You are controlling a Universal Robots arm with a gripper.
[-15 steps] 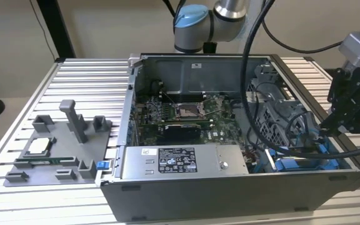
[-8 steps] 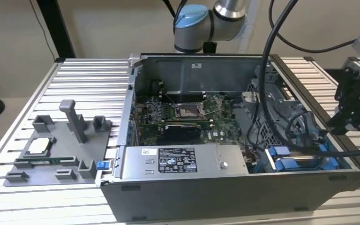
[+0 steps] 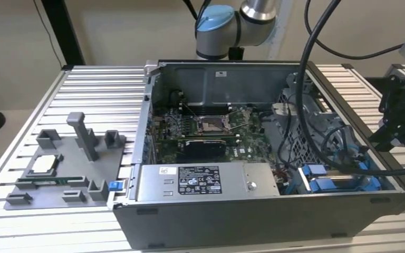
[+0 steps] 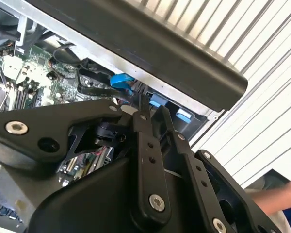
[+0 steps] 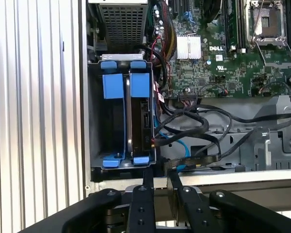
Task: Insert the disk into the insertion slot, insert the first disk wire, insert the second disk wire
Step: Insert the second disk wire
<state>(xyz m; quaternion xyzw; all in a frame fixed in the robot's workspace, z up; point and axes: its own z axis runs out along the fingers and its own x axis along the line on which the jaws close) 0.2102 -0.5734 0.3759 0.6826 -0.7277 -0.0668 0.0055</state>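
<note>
The grey computer case (image 3: 259,216) lies open on the slatted table. The insertion slot (image 5: 114,121), lined with blue rails, is at the case's corner on the exterior view's right. The disk (image 5: 140,119) stands on edge inside it, a blue tab (image 5: 139,85) at its end; an empty blue-railed place lies beside it. Black wires (image 5: 199,121) and a thin blue one (image 5: 180,144) run next to the disk, with a flat black plug (image 5: 194,160) near the case wall. My gripper (image 5: 159,175) hovers just outside that wall, its fingers (image 4: 144,114) close together with nothing between them.
A grey power box with a sticker (image 3: 199,182) sits beside the bay, the motherboard (image 3: 210,126) behind it. A perforated cage (image 5: 122,19) adjoins the bay. A grey fixture with parts (image 3: 61,163) stands at the exterior view's left. A person's hand (image 4: 281,194) is near the table edge.
</note>
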